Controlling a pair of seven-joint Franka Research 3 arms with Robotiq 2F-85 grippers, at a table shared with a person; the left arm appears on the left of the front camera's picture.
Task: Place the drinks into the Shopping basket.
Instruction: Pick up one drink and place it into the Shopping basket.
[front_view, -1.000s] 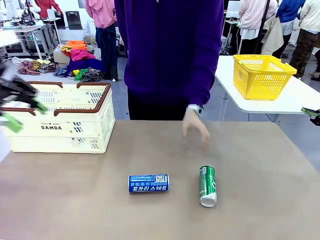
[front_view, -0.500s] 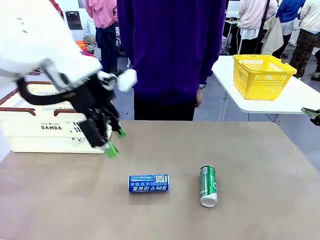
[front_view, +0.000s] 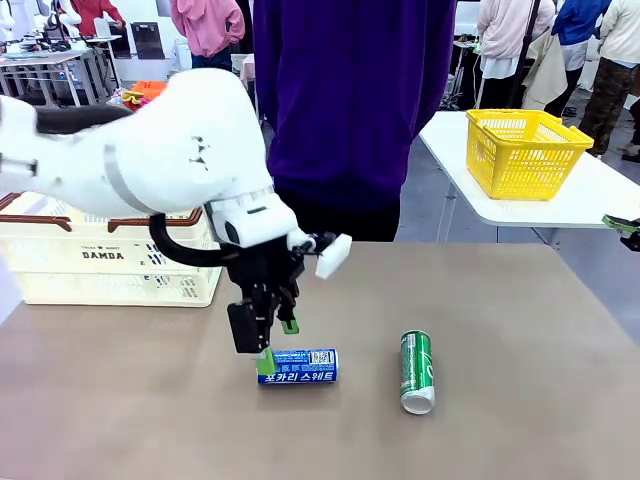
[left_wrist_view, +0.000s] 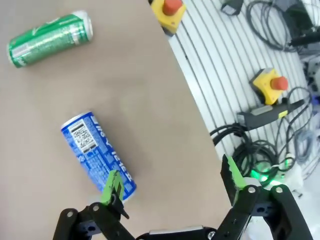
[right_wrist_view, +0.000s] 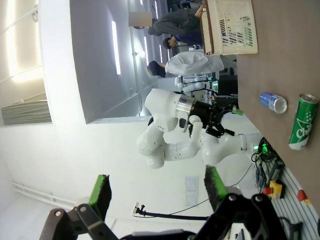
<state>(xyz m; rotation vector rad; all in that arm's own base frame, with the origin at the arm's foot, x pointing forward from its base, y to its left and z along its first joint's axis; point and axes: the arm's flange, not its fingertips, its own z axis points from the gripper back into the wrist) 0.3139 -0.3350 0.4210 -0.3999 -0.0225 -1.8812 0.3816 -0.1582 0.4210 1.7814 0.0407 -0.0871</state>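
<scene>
— Blue can (front_view: 298, 366) is getting company: the left gripper (front_view: 278, 344), which was hanging far off to that can's left a second ago, is now arriving over its left end, fingers spread wide and holding nothing.
— And the person's hand?
— It is no longer resting beyond the green can (front_view: 416, 371); the person (front_view: 350, 100) is standing back behind the table (front_view: 520, 300). I am reading that as the pick beginning. Both cans are lying on their sides on the table, neither yet in the basket (front_view: 100, 272), which is sitting to the far left of the blue can.
— Room to work?
— Plenty. The green can is lying well apart to the blue can's right, and bare table is running from the blue can to the basket. In the left wrist view one pad is overlapping the can's end while the other is hanging out past the table's edge, so the gripper is probably needing to shift along the can. The right gripper (right_wrist_view: 159, 189) is waiting wide open, well away.
</scene>
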